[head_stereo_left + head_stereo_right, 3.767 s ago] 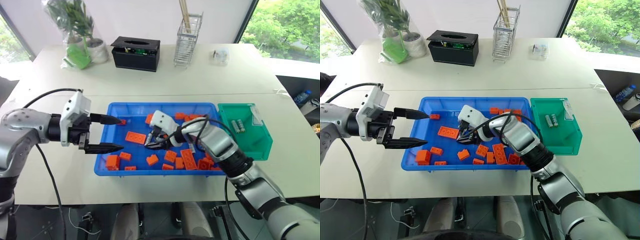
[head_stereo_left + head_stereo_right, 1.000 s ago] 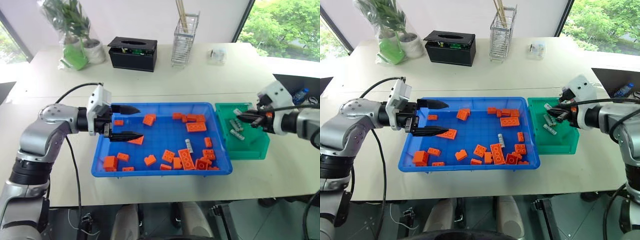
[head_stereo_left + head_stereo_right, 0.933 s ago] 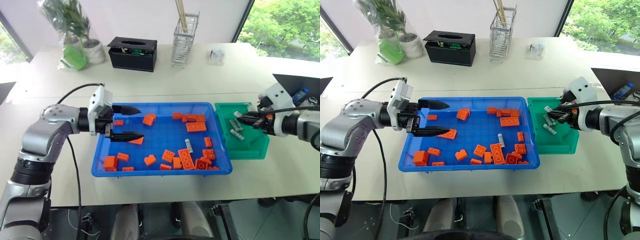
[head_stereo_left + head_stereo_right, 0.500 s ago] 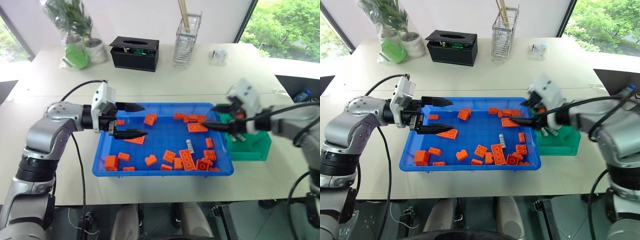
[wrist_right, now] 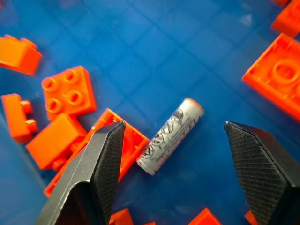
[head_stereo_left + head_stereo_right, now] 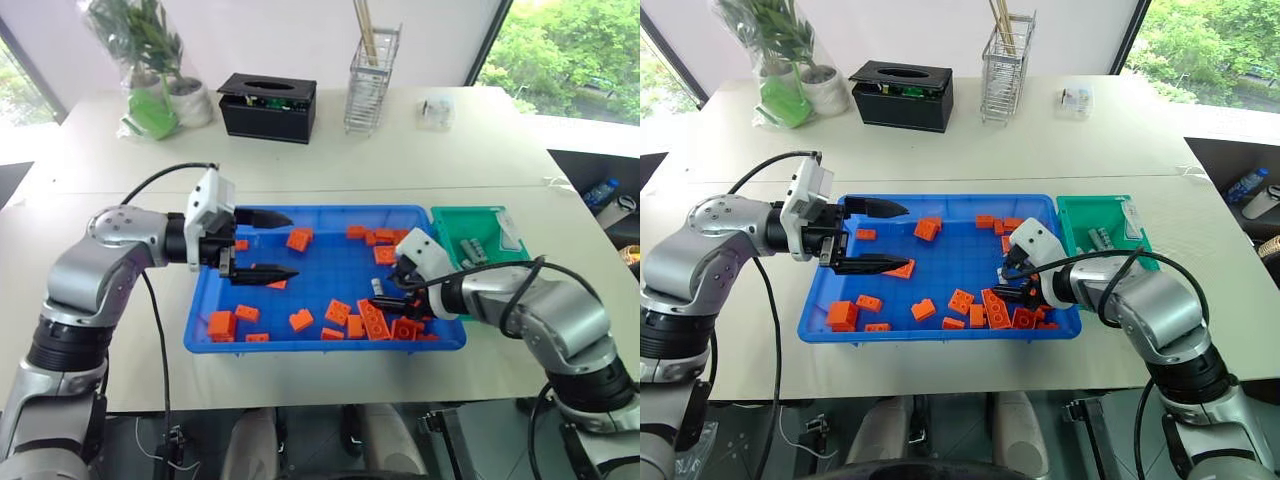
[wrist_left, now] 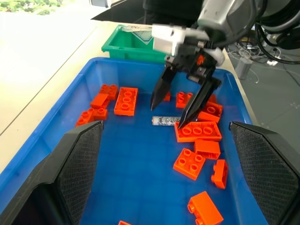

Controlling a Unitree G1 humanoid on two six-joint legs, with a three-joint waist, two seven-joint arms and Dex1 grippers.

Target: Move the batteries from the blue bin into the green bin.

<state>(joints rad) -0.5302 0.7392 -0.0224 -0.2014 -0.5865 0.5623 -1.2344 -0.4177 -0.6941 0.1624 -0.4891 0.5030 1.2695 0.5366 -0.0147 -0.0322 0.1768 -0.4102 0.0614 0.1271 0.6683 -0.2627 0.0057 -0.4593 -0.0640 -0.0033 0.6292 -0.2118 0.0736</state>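
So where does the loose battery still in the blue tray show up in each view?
Left eye: battery right of tray centre, under the open right gripper.
Right eye: same spot, mostly hidden by that gripper.
Left wrist: between that gripper's fingertips.
Right wrist: centre, lying diagonally.
Shared landmark: large orange brick beside it.

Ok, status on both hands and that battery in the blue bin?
Right hand open, straddling the battery, not touching. Left hand open, empty, over the blue bin. An orange brick touches the battery.

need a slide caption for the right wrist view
Open right gripper poised above a silver battery lying among orange bricks in the blue bin.
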